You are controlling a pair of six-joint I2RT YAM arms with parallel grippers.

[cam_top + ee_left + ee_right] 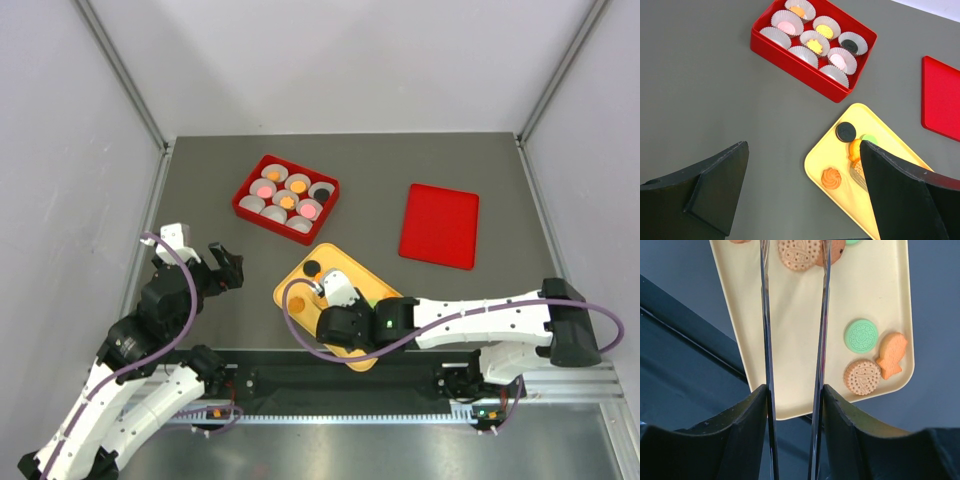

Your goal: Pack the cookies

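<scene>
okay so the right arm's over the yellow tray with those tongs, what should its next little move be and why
Probably lower and pinch the tongs on the round tan cookie at their tips. In the right wrist view the two blades straddle that cookie on the yellow tray but look apart, not yet gripping. The red box still has empty paper cups, so it has room.

A red box (243,199) sits toward the far left of the grey surface (380,170), holding white paper cups (790,8) in rows. A flat red lid (438,226) lies well apart to its right (upside unclear). Nearer, a yellow tray (290,290) rests at an angle.
</scene>
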